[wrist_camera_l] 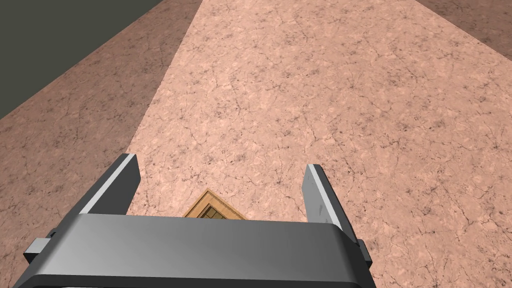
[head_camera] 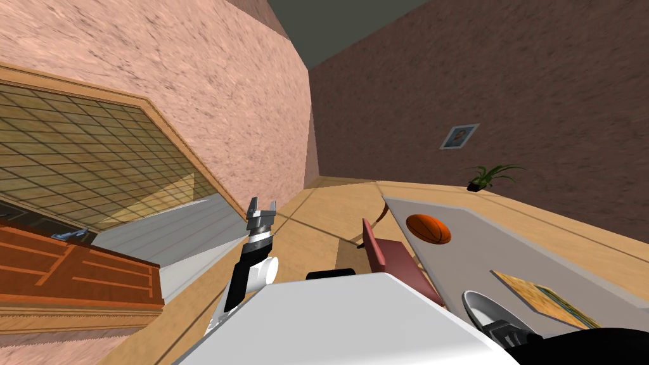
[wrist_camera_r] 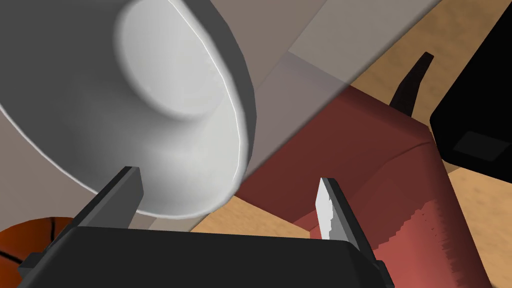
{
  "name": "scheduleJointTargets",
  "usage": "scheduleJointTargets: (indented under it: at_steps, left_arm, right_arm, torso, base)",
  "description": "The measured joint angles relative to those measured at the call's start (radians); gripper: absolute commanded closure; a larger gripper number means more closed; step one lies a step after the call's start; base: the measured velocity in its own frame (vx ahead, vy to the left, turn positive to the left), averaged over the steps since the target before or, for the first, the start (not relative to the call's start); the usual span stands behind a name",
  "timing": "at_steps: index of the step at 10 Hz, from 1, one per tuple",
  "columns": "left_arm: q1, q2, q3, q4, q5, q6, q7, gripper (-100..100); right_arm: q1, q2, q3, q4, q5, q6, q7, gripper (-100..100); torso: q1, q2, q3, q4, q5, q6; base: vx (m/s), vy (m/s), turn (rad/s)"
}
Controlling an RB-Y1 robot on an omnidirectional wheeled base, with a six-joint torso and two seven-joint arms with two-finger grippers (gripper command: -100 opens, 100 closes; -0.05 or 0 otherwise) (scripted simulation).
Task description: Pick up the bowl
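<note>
The right arm is reaching low over the near corner of the flat grey table (head_camera: pixel 481 253), its gripper (wrist_camera_r: pixel 228 175) holding both thin blades apart. The round white bowl (wrist_camera_r: pixel 175 115) is sitting on that table just ahead of them, nothing clamped on it. An orange basketball (head_camera: pixel 428 229) is lying farther along the tabletop beside a dark red chair (head_camera: pixel 398 256), while the left arm is pointing up, well apart from the table, its gripper (head_camera: pixel 263 204) spread too.
</note>
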Motion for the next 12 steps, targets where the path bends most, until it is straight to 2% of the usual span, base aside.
scheduleJointTargets:
  at_steps: [1,2,4,5,6,7,8,10,11,12]
  left_arm:
    - [0.000,0.000,0.000,0.000,0.000,0.000,0.000,0]
    - [0.000,0.000,0.000,0.000,0.000,0.000,0.000,0]
    - [0.000,0.000,0.000,0.000,0.000,0.000,0.000,0]
    - [0.000,0.000,0.000,0.000,0.000,0.000,0.000,0]
    - [0.000,0.000,0.000,0.000,0.000,0.000,0.000,0]
    - [0.000,0.000,0.000,0.000,0.000,0.000,0.000,0]
    - [0.000,0.000,0.000,0.000,0.000,0.000,0.000,0]
    - [0.000,0.000,0.000,0.000,0.000,0.000,0.000,0]
    - [0.000,0.000,0.000,0.000,0.000,0.000,0.000,0]
    - [0.000,0.000,0.000,0.000,0.000,0.000,0.000,0]
  right_arm:
    - [0.045,-0.016,0.032,-0.054,0.019,0.016,-0.052,-100]
    - [0.022,-0.005,0.031,-0.031,0.018,0.008,-0.048,-100]
    - [-0.006,0.013,0.008,0.046,0.003,-0.018,0.017,-100]
    - [-0.007,0.014,0.006,0.051,0.002,-0.021,0.027,0]
    - [-0.007,0.014,0.006,0.051,0.002,-0.021,0.026,-100]
    - [-0.026,0.039,0.001,0.088,-0.009,-0.017,0.055,-100]
    - [-0.028,0.052,0.005,0.093,-0.013,-0.006,0.067,-100]
    - [-0.008,0.060,0.030,0.052,-0.007,0.027,0.030,-100]
    - [-0.007,0.061,0.032,0.050,-0.007,0.032,0.025,100]
    - [-0.007,0.061,0.031,0.050,-0.007,0.032,0.026,100]
  torso:
    - [-0.001,0.001,0.000,0.000,0.000,0.000]
    - [-0.001,0.001,0.000,0.000,0.000,0.000]
    - [0.001,0.001,0.001,0.000,0.000,0.000]
    - [0.001,0.001,0.001,0.000,0.000,0.000]
    - [0.001,0.001,0.001,0.000,0.000,0.000]
    - [-0.002,0.001,0.001,0.000,0.000,0.000]
    - [-0.003,0.001,0.001,0.000,-0.001,0.000]
    - [-0.003,0.000,0.000,0.000,-0.001,0.000]
    - [-0.001,0.000,0.000,0.000,0.000,0.000]
    - [0.000,0.001,0.000,0.000,0.000,0.000]
  base:
    - [0.001,-0.028,0.011]
    - [0.002,-0.009,0.010]
    - [0.000,0.000,0.000]
    - [0.000,0.000,0.000]
    - [-0.009,-0.051,0.053]
    - [0.003,-0.078,0.063]
    - [0.010,-0.051,0.011]
    - [0.012,-0.050,0.025]
    - [0.001,-0.006,-0.001]
    - [0.000,0.000,0.000]
